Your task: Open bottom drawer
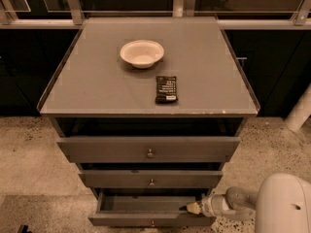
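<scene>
Gripper state cannot tell; tip inside partly open bottom drawer, right end.

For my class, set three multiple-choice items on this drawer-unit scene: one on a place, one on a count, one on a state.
1. Where is the end effector?
A. raised high in the air
B. at the right end of the narrow grey flat-fronted bottom drawer
C. down on the floor at the left

2. How many things lie on the flat grey cabinet top?
A. one
B. two
C. four

3. The bottom drawer is:
A. shut flush
B. pulled partly out
C. taken right out

Key:
1 B: its tip reaches over that drawer's rim.
2 B: a round white bowl and a dark wrapped bar.
3 B: its inside shows behind its front.
</scene>
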{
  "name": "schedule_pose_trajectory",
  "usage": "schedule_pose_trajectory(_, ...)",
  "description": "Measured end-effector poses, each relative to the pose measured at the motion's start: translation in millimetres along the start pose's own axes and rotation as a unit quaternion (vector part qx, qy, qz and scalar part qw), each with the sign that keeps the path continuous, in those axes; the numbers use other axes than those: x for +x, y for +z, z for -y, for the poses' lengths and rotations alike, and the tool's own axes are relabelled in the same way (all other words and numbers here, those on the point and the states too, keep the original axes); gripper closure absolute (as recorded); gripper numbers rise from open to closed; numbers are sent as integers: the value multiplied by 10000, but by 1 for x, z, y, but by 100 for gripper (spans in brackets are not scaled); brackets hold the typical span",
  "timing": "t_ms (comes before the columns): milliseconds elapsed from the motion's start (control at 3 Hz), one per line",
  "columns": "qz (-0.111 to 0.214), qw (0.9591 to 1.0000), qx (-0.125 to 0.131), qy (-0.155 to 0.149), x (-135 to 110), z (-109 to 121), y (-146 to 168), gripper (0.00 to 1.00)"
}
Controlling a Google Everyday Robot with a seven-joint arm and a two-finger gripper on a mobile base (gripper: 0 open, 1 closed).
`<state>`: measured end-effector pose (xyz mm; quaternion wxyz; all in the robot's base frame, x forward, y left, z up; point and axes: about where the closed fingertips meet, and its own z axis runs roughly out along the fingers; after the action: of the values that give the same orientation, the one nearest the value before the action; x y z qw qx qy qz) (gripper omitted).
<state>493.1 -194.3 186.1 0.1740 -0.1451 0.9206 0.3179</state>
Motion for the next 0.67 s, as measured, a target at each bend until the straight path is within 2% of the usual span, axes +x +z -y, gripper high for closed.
schedule_pose_trajectory(333, 90, 9997, -20, 242, 25, 3, -28, 100)
schedule_pose_trajectory(667, 92, 9997, -19, 244, 25, 3, -28, 100)
